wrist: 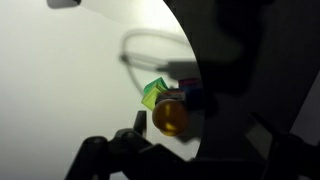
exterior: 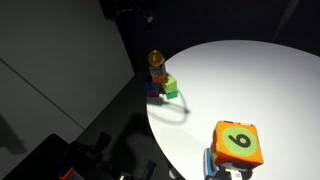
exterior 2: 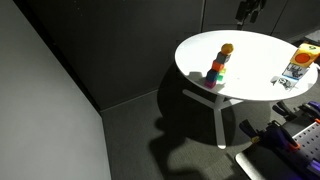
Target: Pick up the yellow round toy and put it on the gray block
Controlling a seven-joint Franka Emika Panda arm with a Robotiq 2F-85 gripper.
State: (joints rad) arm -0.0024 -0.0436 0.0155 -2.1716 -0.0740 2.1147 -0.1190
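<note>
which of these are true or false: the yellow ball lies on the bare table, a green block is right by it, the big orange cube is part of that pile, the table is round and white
1. The yellow round toy lies on the bare table: false. It sits on top of the small blocks.
2. A small green block is right by the toy: true.
3. The large orange cube is part of the pile: false. It stands apart from it, near the table's edge.
4. The table is round and white: true.
</note>
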